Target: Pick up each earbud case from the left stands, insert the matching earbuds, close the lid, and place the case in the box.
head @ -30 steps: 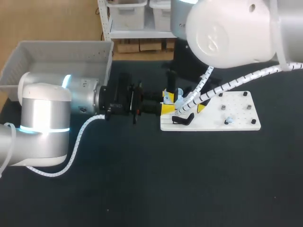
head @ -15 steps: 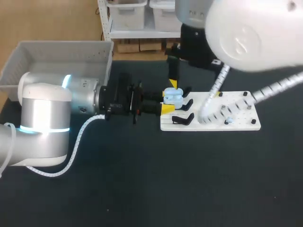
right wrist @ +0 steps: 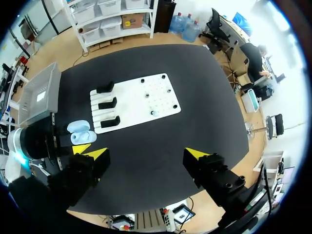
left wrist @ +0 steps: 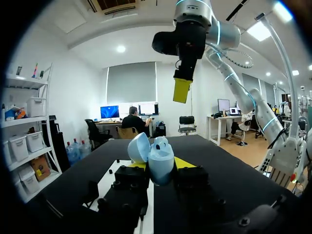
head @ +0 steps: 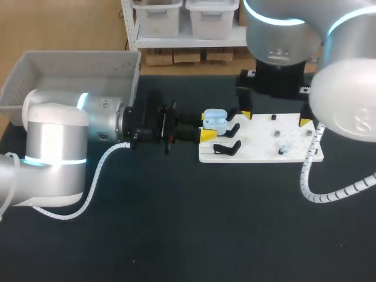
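My left gripper [head: 207,126] is shut on a light blue earbud case [head: 214,120], held level at the left end of the white board [head: 261,154]. Seen from the left wrist, the case [left wrist: 161,163] stands between the yellow tips with its lid [left wrist: 139,146] swung open. My right gripper [head: 275,118] hangs high over the board, open wide and holding nothing. From the right wrist, that gripper [right wrist: 145,153] looks down on the case [right wrist: 80,132] and the board [right wrist: 134,102]. A small pale earbud [head: 284,148] lies on the board's right part.
A grey box [head: 70,70] stands at the back left of the table, behind my left arm. Black stands [head: 226,148] sit on the board's left end, and several small pegs [head: 276,134] on its right half.
My right gripper has pulled up and away to the right from the case and opened wider. The left gripper and the case have stayed put.
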Motion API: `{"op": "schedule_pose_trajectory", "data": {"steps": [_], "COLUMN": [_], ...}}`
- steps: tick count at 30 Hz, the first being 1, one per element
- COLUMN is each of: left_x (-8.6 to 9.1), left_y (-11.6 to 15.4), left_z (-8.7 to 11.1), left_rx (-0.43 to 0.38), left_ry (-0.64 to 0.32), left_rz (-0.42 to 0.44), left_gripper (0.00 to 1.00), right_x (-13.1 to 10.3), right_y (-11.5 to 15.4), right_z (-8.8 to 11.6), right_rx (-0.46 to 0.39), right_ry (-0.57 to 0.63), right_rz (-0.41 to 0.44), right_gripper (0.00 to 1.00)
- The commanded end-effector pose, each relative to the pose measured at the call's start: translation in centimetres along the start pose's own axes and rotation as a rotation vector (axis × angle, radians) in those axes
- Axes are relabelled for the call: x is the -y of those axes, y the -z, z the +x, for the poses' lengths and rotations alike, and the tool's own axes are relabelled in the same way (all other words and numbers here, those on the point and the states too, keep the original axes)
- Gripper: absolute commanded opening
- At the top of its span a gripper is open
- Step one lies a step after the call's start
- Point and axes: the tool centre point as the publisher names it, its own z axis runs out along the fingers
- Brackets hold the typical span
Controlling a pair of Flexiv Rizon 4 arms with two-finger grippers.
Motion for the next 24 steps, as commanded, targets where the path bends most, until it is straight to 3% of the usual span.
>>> {"op": "schedule_pose_trajectory", "data": {"steps": [1, 17, 24], "left_x": [0.2, 0.2, 0.2], "left_y": [0.0, 0.0, 0.0], "left_z": [0.1, 0.1, 0.1], "left_rx": [0.004, 0.004, 0.004], "left_ry": [-0.004, -0.004, -0.004], "left_rz": [-0.007, -0.007, -0.007], "left_gripper": [0.00, 0.00, 0.00], "right_x": [0.2, 0.2, 2.2], "right_y": [0.0, 0.0, -2.6], "right_z": [0.0, 0.0, -1.2], "right_rx": [0.001, 0.001, -0.037], "right_ry": [0.000, 0.000, -0.059], "right_rz": [-0.005, -0.005, 0.016], "right_gripper": [1.00, 1.00, 1.00]}}
